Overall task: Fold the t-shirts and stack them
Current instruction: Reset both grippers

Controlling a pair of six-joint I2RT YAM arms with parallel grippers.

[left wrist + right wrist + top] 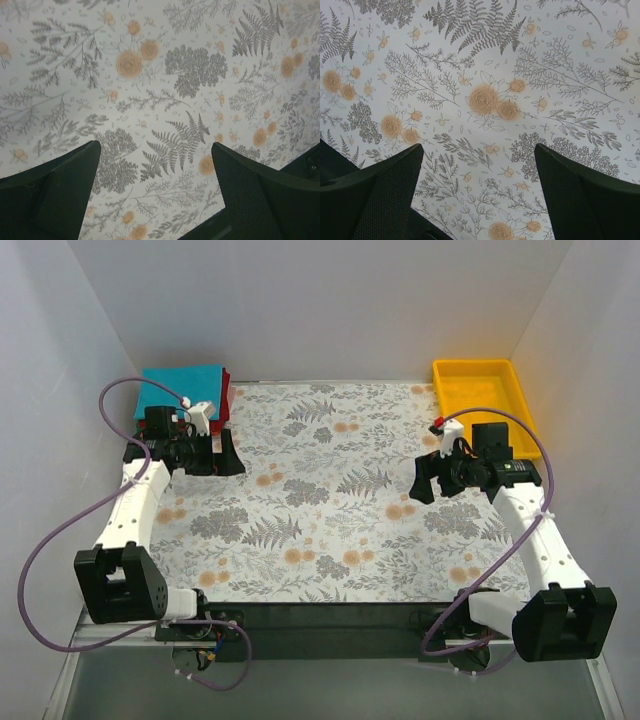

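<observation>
The t-shirts point(185, 395) lay as a flat stack at the far left corner of the desk point(330, 616), apart from both hands. On top was a teal-blue tee point(175, 388), folded into a smooth rectangle with straight edges. A dark red shirt point(227, 398) showed only as a thin strip along its right side and front edge. Anything lower in the pile could not be made out. Only the top view showed this stack; neither wrist camera caught it.

The left hand point(155, 147) hung over the floral covering point(320, 490), near the stack's front edge, its two fingers spread wide with nothing between them. The right hand point(479, 148) hovered over the right part of the covering, equally spread and holding nothing. In the wrist views the fingers point(250, 200) were matte black wedges. Their inner faces bore a fine mesh-like grain that did not show from above.

The covering was a pale printed sheet lying flat, with grey ferns and orange roses. Close up its drawn lines were sharp, whereas from above it read as a speckled pattern. A yellow tray point(478, 364) of smooth plastic, rectangular with raised walls, sat at the far right corner and was seen from above only. Purple cables point(135, 379) looped from each arm.
</observation>
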